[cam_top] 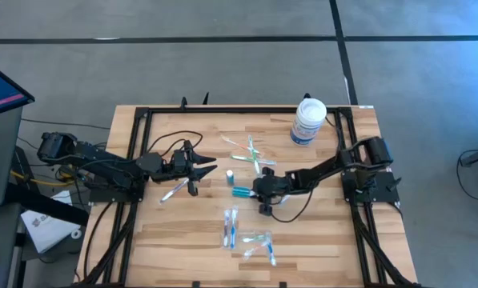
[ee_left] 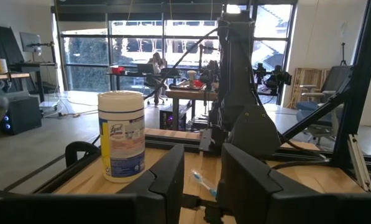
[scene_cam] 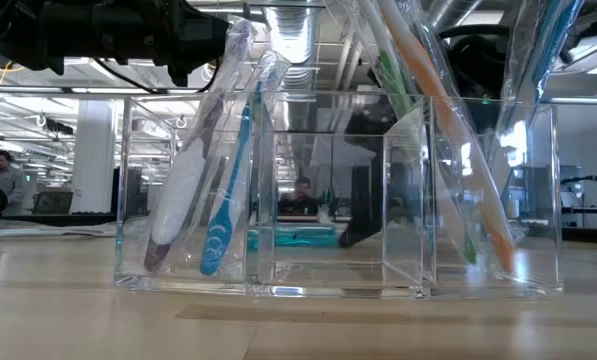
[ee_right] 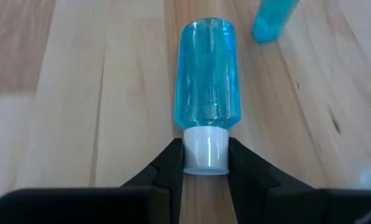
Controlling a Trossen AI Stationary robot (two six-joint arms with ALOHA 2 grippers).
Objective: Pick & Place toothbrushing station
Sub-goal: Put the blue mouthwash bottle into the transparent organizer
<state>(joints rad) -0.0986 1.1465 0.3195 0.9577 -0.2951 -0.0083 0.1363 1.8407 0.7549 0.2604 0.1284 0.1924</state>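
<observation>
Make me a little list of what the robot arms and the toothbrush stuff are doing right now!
right gripper: fingers closed on the white cap of the teal tube, which lies flat on the wooden table
left gripper: on the table's left side, part open and holding nothing
second teal tube: standing close by, near the table's middle
clear tray: holds wrapped toothbrushes leaning in its compartments
big white tub: upright at the table's far edge
other toothbrushes: lying loose on the table
</observation>
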